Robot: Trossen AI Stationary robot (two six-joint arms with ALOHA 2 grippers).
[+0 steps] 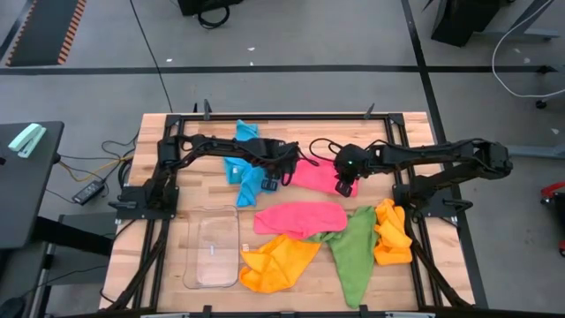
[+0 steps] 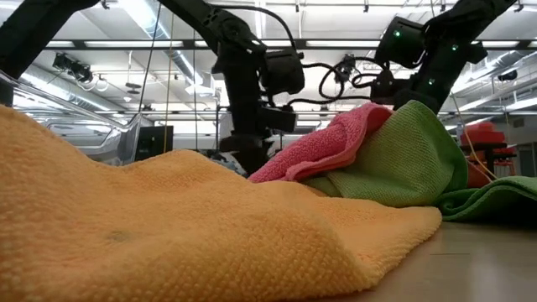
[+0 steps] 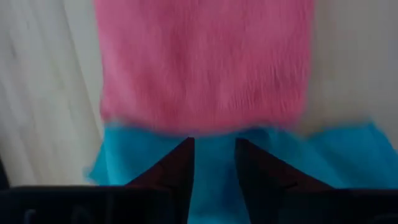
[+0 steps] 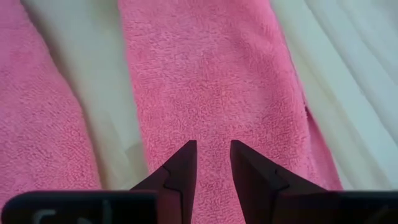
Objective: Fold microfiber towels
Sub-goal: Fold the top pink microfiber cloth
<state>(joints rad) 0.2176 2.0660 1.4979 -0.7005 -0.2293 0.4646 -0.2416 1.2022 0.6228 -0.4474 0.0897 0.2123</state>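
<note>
I have both arms reaching in over the middle of the table [image 1: 159, 265], working the same pink towel [image 1: 313, 172] from opposite ends. My left gripper [image 1: 272, 185] is at that towel's left end, over the blue towel [image 1: 244, 172] that lies just beside it; in the left wrist view the fingers [image 3: 180, 168] stand a little apart with blue cloth [image 3: 348, 165] under and between them and the pink edge [image 3: 205, 62] just ahead, so the jaws are slightly open and hold nothing I can see. My right gripper [image 1: 342, 186] sits at the pink towel's right end; in the right wrist view its fingers [image 4: 181, 167] are parted by a narrow gap right above pink cloth [image 4: 211, 81], not pinching it. A second pink towel [image 1: 298, 217] lies flat nearer the front, well clear of both grippers. Before it are an orange towel [image 1: 275, 262], a green towel [image 1: 353, 252] and another orange one [image 1: 391, 234] bunched at the right. A clear tray [image 1: 212, 252] sits front left, touching no cloth. From the low view, orange cloth [image 2: 168, 226] fills the foreground, with pink [image 2: 331, 143] and green [image 2: 403, 159] heaped behind it.
</note>
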